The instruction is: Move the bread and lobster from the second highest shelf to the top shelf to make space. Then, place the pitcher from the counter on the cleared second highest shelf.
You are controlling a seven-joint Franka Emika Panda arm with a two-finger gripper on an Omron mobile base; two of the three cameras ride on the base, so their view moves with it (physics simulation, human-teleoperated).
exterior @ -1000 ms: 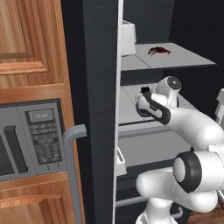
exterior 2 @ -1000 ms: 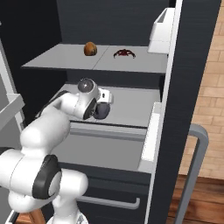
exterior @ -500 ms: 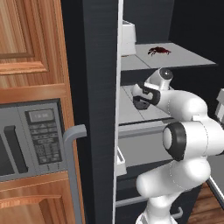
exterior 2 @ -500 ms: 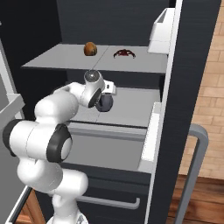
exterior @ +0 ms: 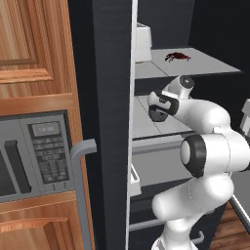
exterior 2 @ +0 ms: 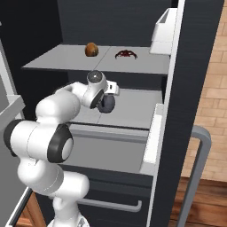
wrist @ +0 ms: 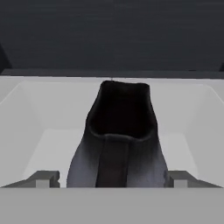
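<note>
The pitcher (wrist: 118, 140) sits between the two fingertips of the claw (wrist: 113, 178), which is closed on its bulbous lower body; in the hand view its open neck points toward 12 o'clock, away from the camera. It looks like a rigid, glossy jug, so I judge it stiff, probably slippery on its curved sides, and of moderate weight for its size; the belly, where the fingers meet it now, seems the surest place to hold it, since the narrowing neck would let it slide. In the right base view the pitcher (exterior 2: 107, 103) hangs just above the second highest shelf (exterior 2: 133, 111), near that shelf's front half, whether touching it I cannot tell. Above, at 12 o'clock, the top shelf (exterior 2: 62, 64) carries the bread (exterior 2: 91, 49) and, just beside it at 3 o'clock, the lobster (exterior 2: 126, 54), both well apart from the claw.
</note>
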